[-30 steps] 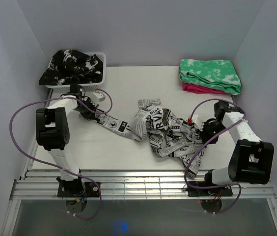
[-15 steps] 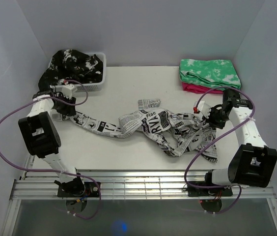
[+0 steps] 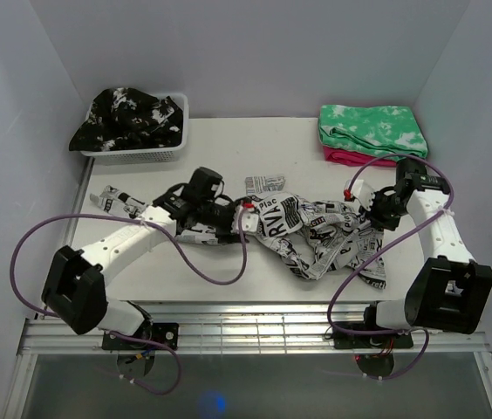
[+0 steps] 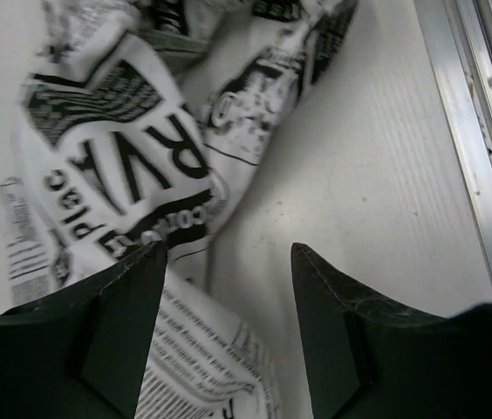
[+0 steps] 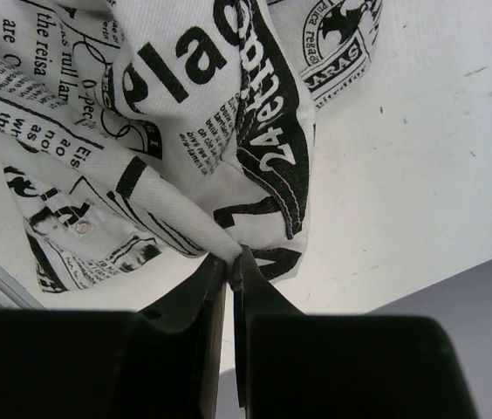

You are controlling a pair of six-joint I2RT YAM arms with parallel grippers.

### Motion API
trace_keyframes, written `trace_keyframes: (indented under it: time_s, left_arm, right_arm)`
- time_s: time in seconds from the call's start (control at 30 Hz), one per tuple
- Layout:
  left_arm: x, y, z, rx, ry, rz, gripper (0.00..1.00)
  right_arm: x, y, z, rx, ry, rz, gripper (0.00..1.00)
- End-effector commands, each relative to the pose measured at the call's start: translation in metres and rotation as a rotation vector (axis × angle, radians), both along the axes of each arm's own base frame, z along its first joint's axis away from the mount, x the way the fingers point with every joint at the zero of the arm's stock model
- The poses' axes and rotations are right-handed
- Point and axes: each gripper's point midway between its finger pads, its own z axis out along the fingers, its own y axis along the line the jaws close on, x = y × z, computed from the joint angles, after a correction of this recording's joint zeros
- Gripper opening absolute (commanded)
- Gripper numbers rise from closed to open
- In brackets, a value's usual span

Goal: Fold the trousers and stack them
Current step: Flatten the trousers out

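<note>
Trousers [image 3: 307, 231] are pinched at a fold by the closed right fingers [image 5: 189, 301], near the right edge of the surface [image 3: 228, 148]. The left fingers [image 4: 119, 336] now stand spread over the bunched middle, having dropped the leg [image 3: 111, 199] drawn toward the left edge. Spreading goes on; folding looks unstarted.

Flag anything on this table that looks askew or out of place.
The trousers lie twisted and bunched mid-table, not flat. The black splotched garment overhangs the basket at its left rim.
</note>
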Motion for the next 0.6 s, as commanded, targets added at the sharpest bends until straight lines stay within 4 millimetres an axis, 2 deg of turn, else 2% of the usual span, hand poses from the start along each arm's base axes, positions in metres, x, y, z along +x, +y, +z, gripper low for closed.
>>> trace_keyframes:
  time_s: [0.0,0.03,0.1,0.13,0.17,0.27,0.33,0.37,0.4,0.47,0.53,0.57]
  left_arm:
    - [-0.008,-0.019,-0.046,0.057,-0.116,-0.056,0.7]
    - [0.004,-0.031,-0.041,0.021,-0.216,-0.049,0.7]
    - [-0.006,-0.044,-0.057,0.023,-0.269,-0.093,0.7]
    - [-0.001,-0.053,-0.056,0.0,-0.31,-0.102,0.7]
    - [-0.007,-0.06,-0.059,-0.005,-0.333,-0.141,0.69]
    - [-0.015,-0.074,-0.077,0.008,-0.348,-0.193,0.68]
    - [-0.009,-0.083,-0.082,0.008,-0.388,-0.181,0.67]
    - [-0.01,-0.087,-0.095,0.025,-0.383,-0.182,0.66]
    - [-0.004,-0.092,-0.094,0.015,-0.411,-0.156,0.65]
    - [-0.006,-0.094,-0.105,0.025,-0.415,-0.163,0.65]
    - [-0.003,-0.097,-0.107,0.023,-0.45,-0.152,0.65]
    - [-0.003,-0.096,-0.117,0.044,-0.446,-0.155,0.64]
  right_arm:
    - [0.004,0.005,0.009,0.048,0.008,-0.026,0.08]
    - [0.004,0.005,0.008,0.051,0.016,-0.033,0.08]
    - [0.003,0.005,0.007,0.052,0.022,-0.037,0.08]
    - [0.002,0.005,0.007,0.053,0.02,-0.035,0.08]
    - [0.001,0.005,0.007,0.05,0.021,-0.036,0.08]
    - [0.0,0.004,0.005,0.045,0.027,-0.038,0.08]
    - [0.0,0.004,0.004,0.046,0.029,-0.04,0.08]
    - [0.0,0.004,0.004,0.046,0.029,-0.04,0.08]
    - [-0.001,0.004,0.004,0.045,0.029,-0.041,0.08]
    - [-0.003,0.003,0.004,0.04,0.029,-0.043,0.08]
    - [-0.003,0.003,0.005,0.038,0.024,-0.037,0.08]
    - [-0.003,0.003,0.005,0.038,0.021,-0.037,0.08]
